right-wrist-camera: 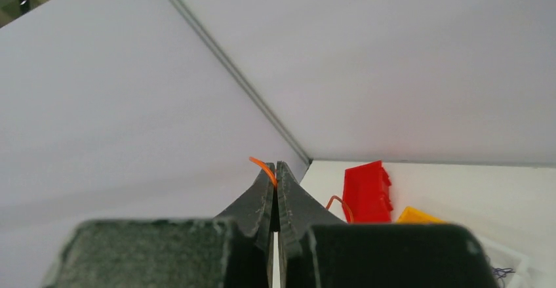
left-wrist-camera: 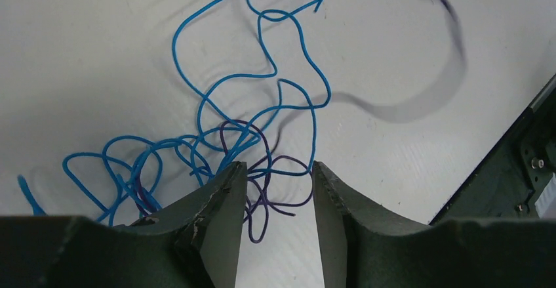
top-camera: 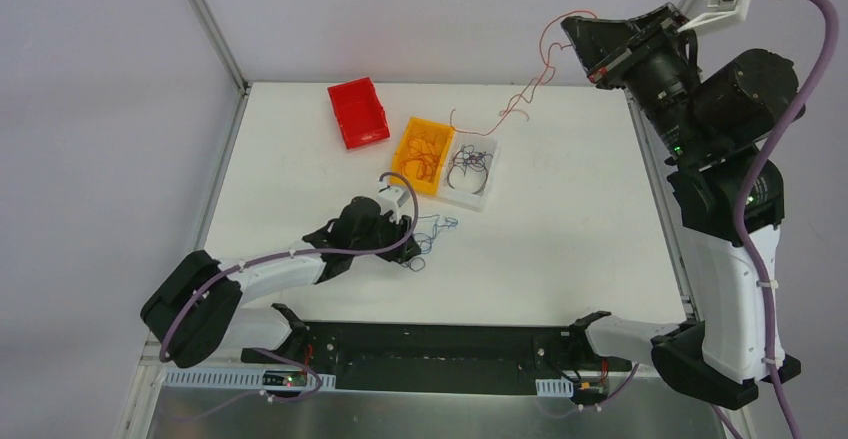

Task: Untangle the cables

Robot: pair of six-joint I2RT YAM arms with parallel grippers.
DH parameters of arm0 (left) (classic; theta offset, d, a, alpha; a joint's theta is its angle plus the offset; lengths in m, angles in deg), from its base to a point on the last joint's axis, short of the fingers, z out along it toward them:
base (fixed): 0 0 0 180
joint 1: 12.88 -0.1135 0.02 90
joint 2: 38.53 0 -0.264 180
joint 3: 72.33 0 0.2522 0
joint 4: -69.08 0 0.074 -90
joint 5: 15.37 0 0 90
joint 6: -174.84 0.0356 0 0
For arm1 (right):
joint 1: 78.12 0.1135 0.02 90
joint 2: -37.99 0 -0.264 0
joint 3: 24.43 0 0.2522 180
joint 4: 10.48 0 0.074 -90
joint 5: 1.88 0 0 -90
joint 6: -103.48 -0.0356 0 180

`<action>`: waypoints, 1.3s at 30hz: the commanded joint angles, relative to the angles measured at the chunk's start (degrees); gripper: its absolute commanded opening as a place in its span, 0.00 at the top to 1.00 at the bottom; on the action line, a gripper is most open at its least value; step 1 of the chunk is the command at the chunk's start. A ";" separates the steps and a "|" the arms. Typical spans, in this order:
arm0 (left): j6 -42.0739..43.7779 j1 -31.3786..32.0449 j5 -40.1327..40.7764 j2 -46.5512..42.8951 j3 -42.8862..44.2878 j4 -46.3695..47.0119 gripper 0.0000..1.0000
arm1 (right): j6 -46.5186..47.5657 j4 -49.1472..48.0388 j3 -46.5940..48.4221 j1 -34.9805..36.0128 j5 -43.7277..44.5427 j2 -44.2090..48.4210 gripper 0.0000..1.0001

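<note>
A loose tangle of thin blue cables lies on the white table, with a dark purple strand mixed in. My left gripper is low over the tangle's near edge, its jaws apart, and the purple strand's loops lie on the table between them, not pinched. My right gripper is raised high at the back right, shut on a thin orange cable. That cable hangs down in squiggles towards the bins.
Three bins stand at the back middle of the table: a red one, a yellow one with orange wires in it, and a white one with black wires. A dark rail runs along the near edge.
</note>
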 commanded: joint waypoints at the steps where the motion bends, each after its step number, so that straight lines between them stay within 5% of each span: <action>1: -4.16 0.28 4.93 -7.38 -3.47 -3.37 0.58 | 3.11 -1.68 0.77 -0.44 10.67 1.03 1.00; 15: 1.82 0.20 15.99 -24.05 10.31 -27.66 0.42 | -0.50 -1.76 -8.76 -0.51 1.48 0.05 1.00; 25: -3.14 -2.45 25.38 -27.84 13.48 -35.06 0.39 | -6.54 -9.78 -9.32 -0.41 -10.21 -10.44 1.00; 39: -3.46 -6.89 25.39 -29.98 13.54 -38.16 0.38 | -7.34 -15.03 -9.38 -0.41 -16.14 -28.40 1.00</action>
